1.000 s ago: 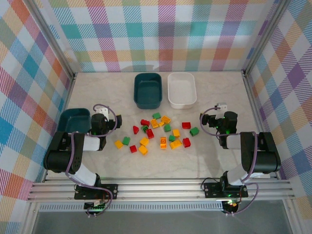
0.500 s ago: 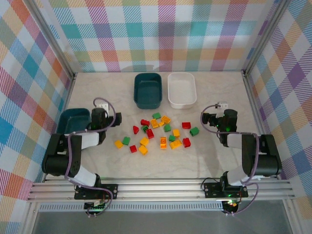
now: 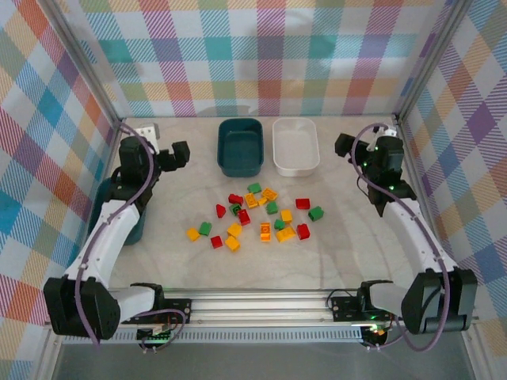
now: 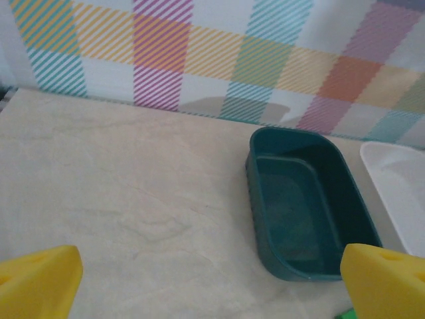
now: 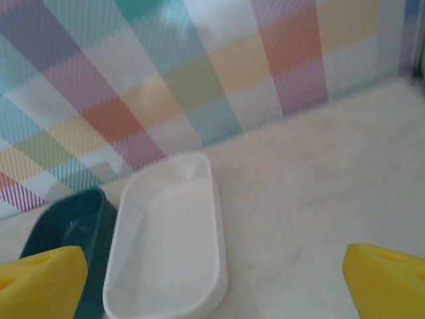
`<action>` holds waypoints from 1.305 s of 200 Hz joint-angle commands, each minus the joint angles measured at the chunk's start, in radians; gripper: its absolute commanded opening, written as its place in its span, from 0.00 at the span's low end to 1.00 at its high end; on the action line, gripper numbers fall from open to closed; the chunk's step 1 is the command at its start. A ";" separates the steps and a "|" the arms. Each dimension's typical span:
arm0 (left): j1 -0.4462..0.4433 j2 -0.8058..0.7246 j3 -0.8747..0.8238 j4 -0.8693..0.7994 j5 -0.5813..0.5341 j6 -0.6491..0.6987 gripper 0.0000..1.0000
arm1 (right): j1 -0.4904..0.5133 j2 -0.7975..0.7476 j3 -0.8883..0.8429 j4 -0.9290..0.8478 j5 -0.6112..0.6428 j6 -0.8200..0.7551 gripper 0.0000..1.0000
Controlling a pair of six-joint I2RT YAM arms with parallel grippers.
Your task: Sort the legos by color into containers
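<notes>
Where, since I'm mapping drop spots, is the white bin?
In the top view, the white bin sits near the back wall, just right of a dark teal bin, beyond the legos.

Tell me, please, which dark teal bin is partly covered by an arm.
The dark teal bin on the left, under the left arm; the other teal bin stands uncovered beside the white bin.

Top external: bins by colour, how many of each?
Dark teal bins: 2, one at back centre, one at the left edge
White bin: 1
Total: 3
</notes>
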 commanded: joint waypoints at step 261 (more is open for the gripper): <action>0.111 0.966 0.783 -0.622 -0.097 -0.115 0.00 | 0.025 0.212 0.005 -0.207 -0.249 0.130 0.77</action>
